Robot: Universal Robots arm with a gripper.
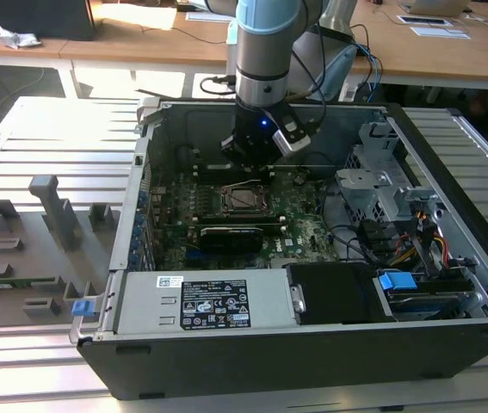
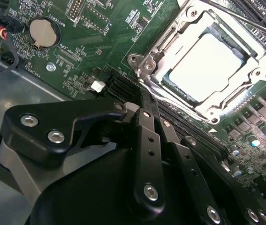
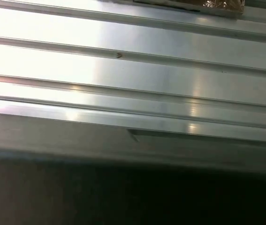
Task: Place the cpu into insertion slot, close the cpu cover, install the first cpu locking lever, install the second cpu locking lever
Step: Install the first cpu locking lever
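Note:
The cpu (image 2: 203, 65), a silvery square chip, lies in the insertion slot (image 1: 225, 203) on the green motherboard; it also shows in the exterior view as the cpu (image 1: 244, 200). The cpu cover (image 2: 163, 52), a metal frame with a large window, lies flat over the chip. A thin locking lever (image 2: 239, 17) runs along one side of the socket. My gripper (image 2: 140, 105) is shut with nothing between its fingers, and its tip is just off a corner of the socket. In the exterior view the gripper (image 1: 248, 157) hangs inside the case, slightly behind the socket.
The open computer case (image 1: 140, 172) rests on a slatted aluminium table (image 3: 133, 70). A power supply (image 1: 200, 301) fills the front. A drive cage (image 1: 373, 176) and cables (image 1: 416, 245) are at the exterior view's right, grey fixtures (image 1: 50, 211) at its left. A coin battery (image 2: 44, 32) sits near the gripper.

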